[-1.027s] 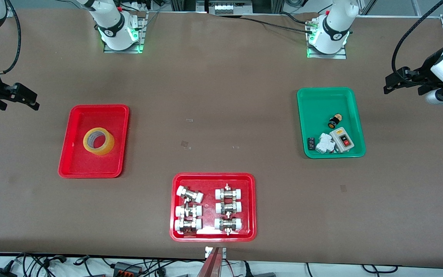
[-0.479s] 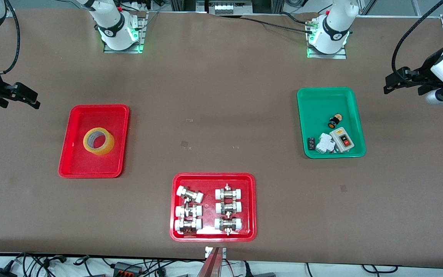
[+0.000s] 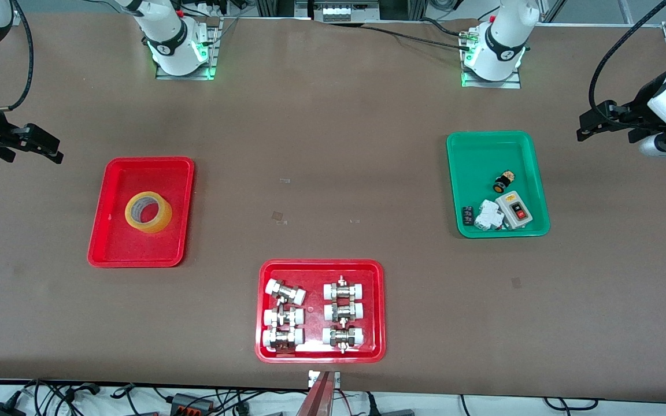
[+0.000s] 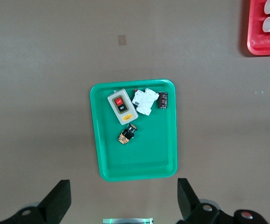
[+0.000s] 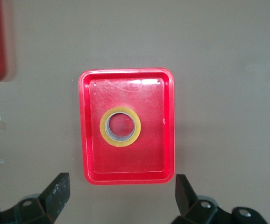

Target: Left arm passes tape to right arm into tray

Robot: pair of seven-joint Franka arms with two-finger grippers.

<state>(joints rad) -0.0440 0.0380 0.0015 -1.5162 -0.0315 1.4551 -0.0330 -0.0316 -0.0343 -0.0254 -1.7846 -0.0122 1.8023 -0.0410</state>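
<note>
The tape (image 3: 161, 220), a yellowish roll with a pale core, lies flat in the plain red tray (image 3: 114, 242) toward the right arm's end of the table. The right wrist view shows the tape (image 5: 103, 130) in the middle of the tray (image 5: 153, 158). My right gripper (image 3: 55, 151) is open and empty, up in the air over bare table beside that tray; in its own view (image 5: 121, 193) the jaws stand wide apart. My left gripper (image 3: 580, 130) is open and empty, raised at the left arm's end of the table beside the green tray, with its jaws wide apart in its own view (image 4: 123, 200).
A green tray (image 3: 483, 156) with a few small electrical parts lies toward the left arm's end and shows in the left wrist view (image 4: 139, 158). A second red tray (image 3: 377, 277) with several white-capped metal fittings lies nearest the front camera.
The right gripper has shifted very slightly. The tape, the trays and the left arm have not moved.
</note>
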